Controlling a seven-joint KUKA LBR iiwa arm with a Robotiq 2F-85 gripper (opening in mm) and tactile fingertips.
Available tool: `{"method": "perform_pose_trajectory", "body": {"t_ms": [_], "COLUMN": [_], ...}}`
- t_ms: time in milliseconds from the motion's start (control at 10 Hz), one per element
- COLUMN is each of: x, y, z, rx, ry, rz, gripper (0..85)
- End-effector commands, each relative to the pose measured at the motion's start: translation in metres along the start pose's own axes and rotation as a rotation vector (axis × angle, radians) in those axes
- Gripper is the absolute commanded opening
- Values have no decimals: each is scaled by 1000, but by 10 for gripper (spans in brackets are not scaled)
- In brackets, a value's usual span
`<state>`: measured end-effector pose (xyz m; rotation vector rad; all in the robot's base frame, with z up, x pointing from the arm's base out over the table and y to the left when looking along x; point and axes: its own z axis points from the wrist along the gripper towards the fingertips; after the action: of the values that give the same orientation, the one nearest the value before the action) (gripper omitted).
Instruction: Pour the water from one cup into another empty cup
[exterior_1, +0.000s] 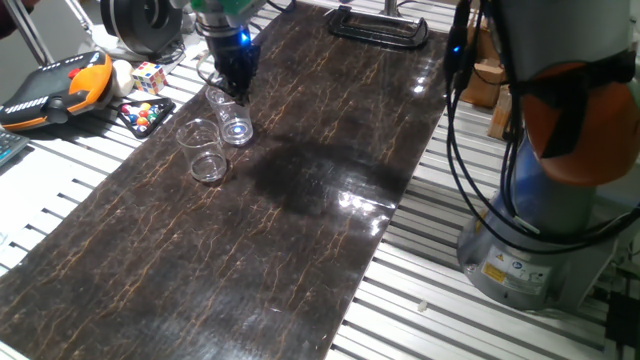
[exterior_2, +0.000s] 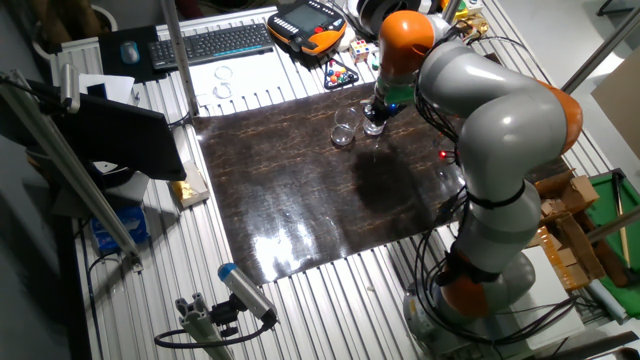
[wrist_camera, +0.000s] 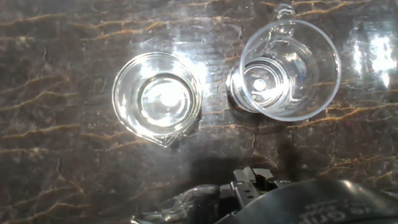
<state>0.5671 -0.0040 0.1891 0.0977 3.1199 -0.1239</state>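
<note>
Taller, narrower clear tumbler (exterior_1: 233, 120) upright on dark marbled table sheet (exterior_1: 330, 230), near the far-left corner. Shorter, wider clear tumbler with small pour lip (exterior_1: 204, 152) upright just beside it, apart by a thin gap in the hand view; walls not touching. Water not made out in either glass: glare on both bases, too clear to tell level.

Black two-finger gripper with blue light (exterior_1: 234, 88) low over the rim of the taller tumbler (wrist_camera: 289, 68), on its far side in one fixed view. Fingertips hidden behind glass and glare; jaws shut, cannot tell whether around the wall. In hand view only dark hardware at bottom edge, nothing seen clamping either glass.

Likely step: holding still, jaws shut, at the taller tumbler; pour not begun.

Risks, judged:
- Smooth, tapered glass. Grip high on the rim likely to slip or pivot once tilted.
- Off-centre approach could push the tumbler sideways into the shorter tumbler (wrist_camera: 157, 99) and knock or slide both.
- Narrow gap between glasses leaves little room for a finger on that side.
- Tilt begun too far from the short tumbler's mouth sends water onto the sheet.
- Glare may hide true rim position.
</note>
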Motion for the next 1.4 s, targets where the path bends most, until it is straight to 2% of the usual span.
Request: {"method": "perform_pose_trajectory", "body": {"t_ms": [0,100,300,400,600,900,1000,1100,1300], "x": [0,0,0,0,0,0,-4,-14,-24], "y": [0,0,0,0,0,0,1,2,5], "z": [0,0,0,0,0,0,-1,-4,-2], "rx": [14,40,63,60,39,46,45,52,71], "ry": [6,8,-21,-28,-8,0,6,16,-14], "rz": [-12,-23,-25,-27,-50,-38,-24,-12,16], "gripper": [7,7,7,7,7,7,7,7,7]}}
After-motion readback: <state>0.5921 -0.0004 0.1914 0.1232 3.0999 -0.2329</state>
